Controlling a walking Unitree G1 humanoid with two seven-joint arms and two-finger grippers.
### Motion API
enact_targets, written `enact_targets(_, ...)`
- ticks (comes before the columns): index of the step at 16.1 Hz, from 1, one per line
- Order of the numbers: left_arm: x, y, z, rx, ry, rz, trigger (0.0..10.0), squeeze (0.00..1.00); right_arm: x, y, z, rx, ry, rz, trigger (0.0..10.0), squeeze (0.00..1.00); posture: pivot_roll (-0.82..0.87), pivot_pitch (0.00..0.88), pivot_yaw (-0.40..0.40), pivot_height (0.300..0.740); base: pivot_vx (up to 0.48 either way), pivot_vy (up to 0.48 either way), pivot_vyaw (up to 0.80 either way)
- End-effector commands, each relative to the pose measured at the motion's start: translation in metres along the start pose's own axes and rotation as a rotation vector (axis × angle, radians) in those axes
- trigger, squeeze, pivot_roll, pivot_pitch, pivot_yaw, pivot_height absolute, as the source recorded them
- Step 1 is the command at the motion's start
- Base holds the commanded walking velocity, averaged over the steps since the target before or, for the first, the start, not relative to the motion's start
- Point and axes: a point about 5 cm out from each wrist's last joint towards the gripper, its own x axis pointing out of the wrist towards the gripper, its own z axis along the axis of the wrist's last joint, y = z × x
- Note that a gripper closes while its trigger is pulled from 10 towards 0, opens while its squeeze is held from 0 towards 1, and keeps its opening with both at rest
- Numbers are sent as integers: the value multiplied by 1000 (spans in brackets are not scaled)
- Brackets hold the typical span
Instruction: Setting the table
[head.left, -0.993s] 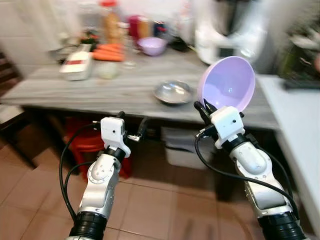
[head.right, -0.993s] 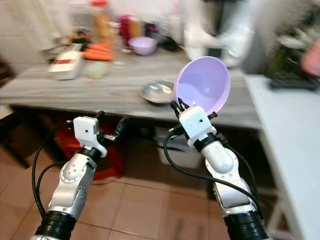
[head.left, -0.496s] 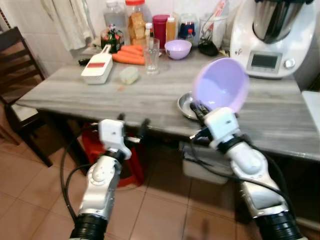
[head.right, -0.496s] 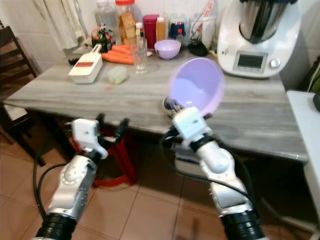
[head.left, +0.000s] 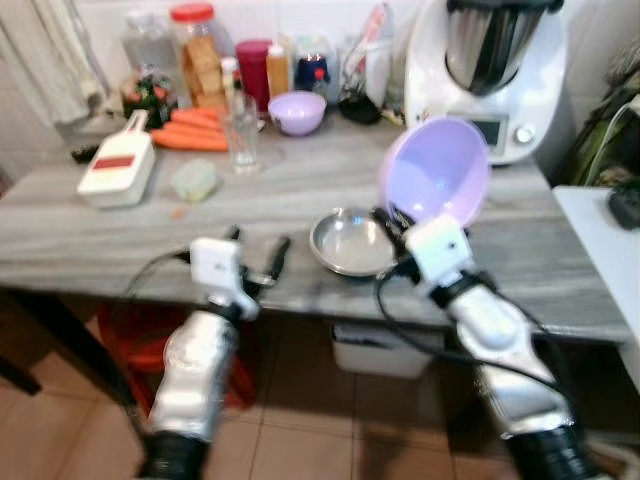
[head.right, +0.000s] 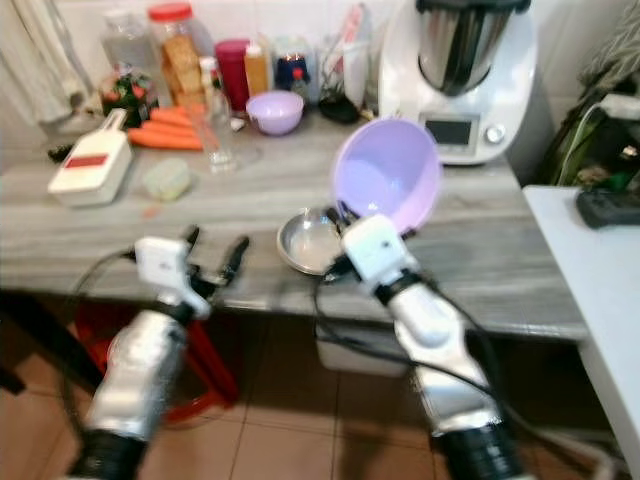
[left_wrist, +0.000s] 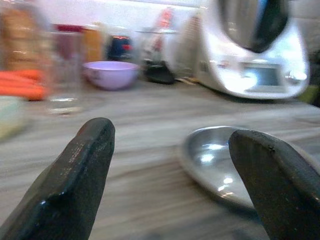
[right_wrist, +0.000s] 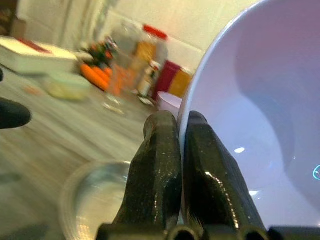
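Nearest to me, low in the frame, both silver arms reach up toward the front edge of the grey wood-grain tabletop (head.left: 80, 255). My left tool (head.left: 256, 258) sits lower left of centre, its two black fingers (left_wrist: 75, 185) spread wide with nothing between them, hovering at the tabletop's near edge. Through its wrist camera I look between those fingers at the rim of a shallow metal dish (left_wrist: 225, 162).

My right tool (head.left: 392, 222) is right of centre, its fingers (right_wrist: 160, 170) pressed together on the rim of a large lilac bowl (head.left: 436, 170), one finger either side of the wall. The bowl is held up on edge, tilted, its hollow facing me, above the tabletop and just right of the metal dish (head.left: 347, 240), which lies flat near the front edge at the middle of the frame.

Farther back on the left I see a white slicer with a red stripe (head.left: 116, 170) and, beside it, a small clear tub with pale green contents (head.left: 193, 181). Behind these stands a clear drinking glass (head.left: 240, 130), with carrots (head.left: 190, 135) lying to its left. A small lilac bowl (head.left: 297, 111) rests upright behind the glass, upper centre.

Along the back wall, upper left to centre, stands a row of jars and bottles (head.left: 200, 60). At upper right is a white kitchen machine with a steel jug (head.left: 487, 70). A white surface (head.left: 600, 250) runs down the right edge.
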Motion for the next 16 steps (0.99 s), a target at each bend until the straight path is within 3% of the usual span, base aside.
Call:
enact_targets(1,-2,10,5,23,-6,15,10000,0,5,2,8,6,-34,9,10000,0,-91,19,45,740,382,0,0)
enact_targets(8,-26,11,0,55,22,-70,10000,0,10,-2,4,-24,-19,79,10000,0,-85,26,43,740,0,0,0)
enact_targets(11,-54,1,-5,58,63,-238,10000,0,24,4,-2,-132,-3,313,10000,0,-68,31,37,740,0,0,0)
enact_targets(16,-67,-2,-3,70,86,-291,10000,0,43,10,-13,-179,45,525,10000,0,-44,44,26,740,0,0,0)
